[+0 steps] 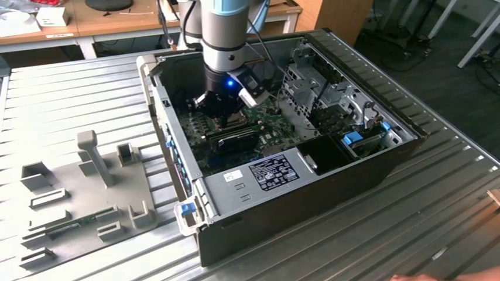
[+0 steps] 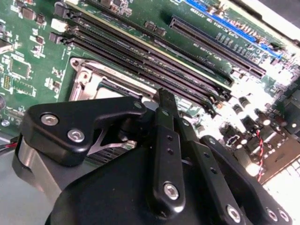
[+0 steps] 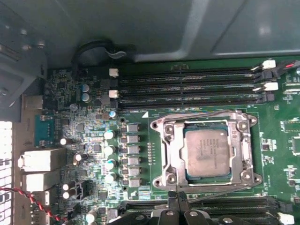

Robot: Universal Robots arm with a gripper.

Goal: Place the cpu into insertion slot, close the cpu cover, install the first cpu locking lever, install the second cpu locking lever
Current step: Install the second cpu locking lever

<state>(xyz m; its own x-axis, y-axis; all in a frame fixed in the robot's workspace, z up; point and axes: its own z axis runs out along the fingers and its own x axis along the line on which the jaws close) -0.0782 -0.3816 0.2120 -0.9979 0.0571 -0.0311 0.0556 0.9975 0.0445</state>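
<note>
In the first wrist view the cpu, a dull silver square, lies flat in the insertion slot on the green board. The cpu cover, a shiny metal frame, lies down around it. One thin wire lever runs along the slot's edge by the memory slots. Another lever runs slanted along the opposite edge. My gripper is shut, its black fingertips together just off that edge, close to the slanted lever's end. In the second wrist view the gripper stands right beside the slot's metal frame. The exterior view shows the gripper low inside the open computer case.
Long black memory slots flank the socket on two sides. The case's grey wall rises beyond them. A red-and-black wire runs near the port block. A labelled power supply sits in the case; a grey fixture tray lies at the exterior view's left.
</note>
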